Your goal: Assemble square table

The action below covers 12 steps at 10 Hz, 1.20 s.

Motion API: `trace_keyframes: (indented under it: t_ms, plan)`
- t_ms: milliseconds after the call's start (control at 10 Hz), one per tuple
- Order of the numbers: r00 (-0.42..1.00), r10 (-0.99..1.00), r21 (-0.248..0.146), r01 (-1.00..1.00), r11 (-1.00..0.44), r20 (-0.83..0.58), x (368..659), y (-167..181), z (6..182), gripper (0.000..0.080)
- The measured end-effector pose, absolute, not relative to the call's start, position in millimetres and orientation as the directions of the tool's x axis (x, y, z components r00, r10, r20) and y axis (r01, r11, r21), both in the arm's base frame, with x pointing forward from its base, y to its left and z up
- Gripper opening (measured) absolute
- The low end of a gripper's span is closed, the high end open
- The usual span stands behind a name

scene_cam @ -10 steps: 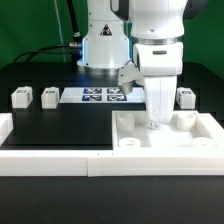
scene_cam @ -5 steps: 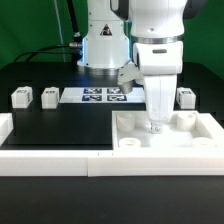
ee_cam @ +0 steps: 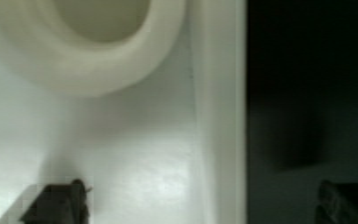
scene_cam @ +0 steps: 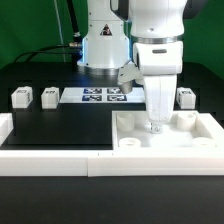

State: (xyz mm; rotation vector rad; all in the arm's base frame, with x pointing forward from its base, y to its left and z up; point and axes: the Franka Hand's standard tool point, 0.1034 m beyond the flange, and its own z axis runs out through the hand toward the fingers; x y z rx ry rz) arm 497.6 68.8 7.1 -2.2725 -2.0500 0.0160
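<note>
The square table's white slab [scene_cam: 168,135] lies flat at the exterior view's right, its round corner sockets up. My gripper [scene_cam: 155,124] points straight down over the slab's far middle part. In the wrist view the slab [ee_cam: 140,120] fills most of the picture, with one round socket [ee_cam: 96,30] and the slab's straight edge against the dark table. My gripper [ee_cam: 202,205] is open. Its dark fingertips [ee_cam: 60,203] stand wide apart, one over the white slab and one over the dark table. Three small white legs stand on the table: two at the left [scene_cam: 20,97] [scene_cam: 49,96], one at the right [scene_cam: 185,96].
The marker board [scene_cam: 105,96] lies at the back middle before the robot base [scene_cam: 105,45]. The long low white border wall [scene_cam: 55,156] runs along the front and up the left side [scene_cam: 5,125]. The slab rests against it at the right.
</note>
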Motion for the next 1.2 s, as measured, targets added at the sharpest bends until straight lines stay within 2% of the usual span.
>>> trace_keyframes:
  t_ms: [100, 200, 300, 700, 800, 900, 1200]
  plan:
    - [0.12, 0.992, -0.068, 0.991, -0.116, 0.046, 497, 70, 7.8, 0.0648]
    - [0.228, 0.973, -0.065, 0.972, -0.226, 0.036, 495, 76, 19.4, 0.0648]
    - [0.238, 0.971, -0.053, 0.97, -0.236, 0.034, 489, 80, 33.4, 0.0648]
    - [0.586, 0.811, -0.057, 0.809, -0.585, 0.0, 480, 119, 58.7, 0.0648]
    - [0.619, 0.786, -0.058, 0.784, -0.618, 0.002, 481, 120, 57.2, 0.0648]
    - [0.688, 0.726, -0.072, 0.725, -0.685, 0.013, 480, 113, 48.1, 0.0648]
    - [0.855, 0.519, -0.084, 0.517, -0.852, -0.002, 479, 118, 48.8, 0.0648]
